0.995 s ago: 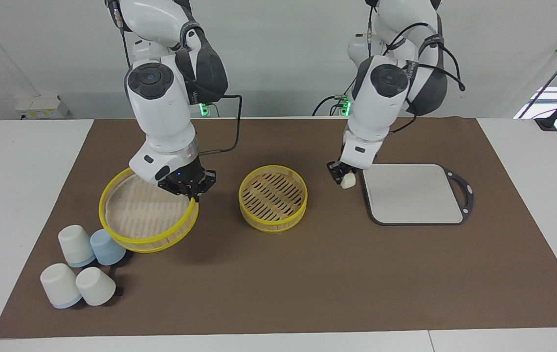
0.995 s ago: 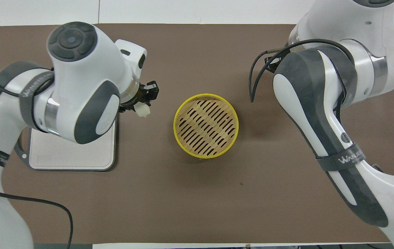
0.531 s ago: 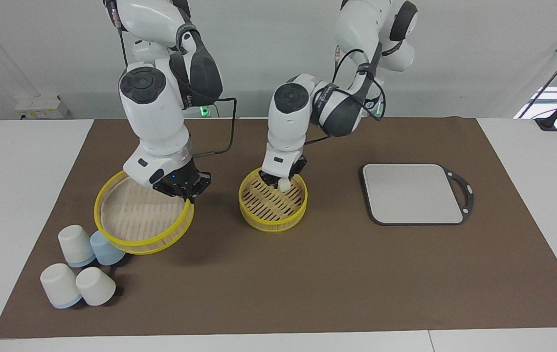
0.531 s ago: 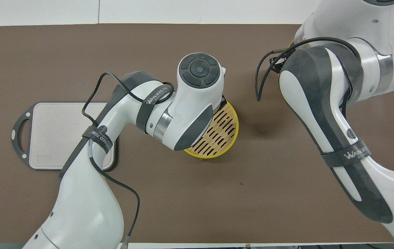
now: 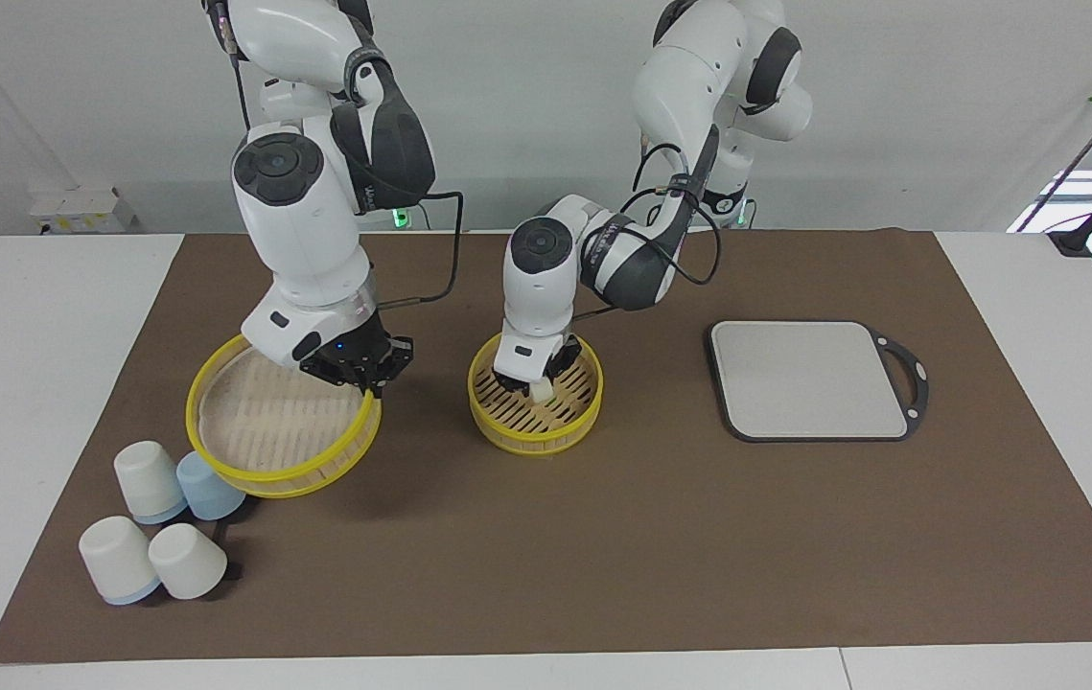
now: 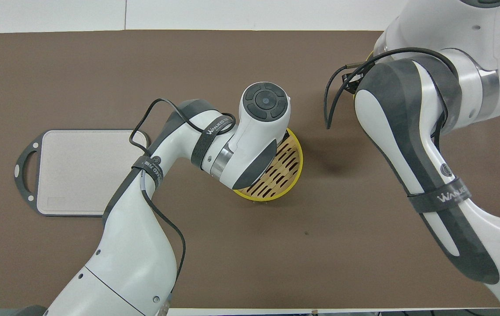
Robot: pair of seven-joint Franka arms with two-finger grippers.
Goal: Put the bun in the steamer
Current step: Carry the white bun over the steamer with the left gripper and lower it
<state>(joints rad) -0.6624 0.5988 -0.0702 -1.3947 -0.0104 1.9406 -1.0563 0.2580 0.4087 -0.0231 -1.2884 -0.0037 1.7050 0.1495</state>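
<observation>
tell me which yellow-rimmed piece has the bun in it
The steamer basket mid-table, dark-slotted floor, holds the bun. The pale-floored piece beside the cups doesn't.

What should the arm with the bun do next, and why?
Probably open the left tool and let go. The bun is already down inside the steamer basket, low over its slatted floor, though I can't tell if it touches. The right tool holds the steamer's upper piece tilted nearby.

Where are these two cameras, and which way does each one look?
Facing view: high across the table, looking at both robots; arms show in part, left gripper in the steamer basket with the bun.
Overhead view: above the robots, looking down; both arms show.
Shared: steamer basket, grey board.
</observation>
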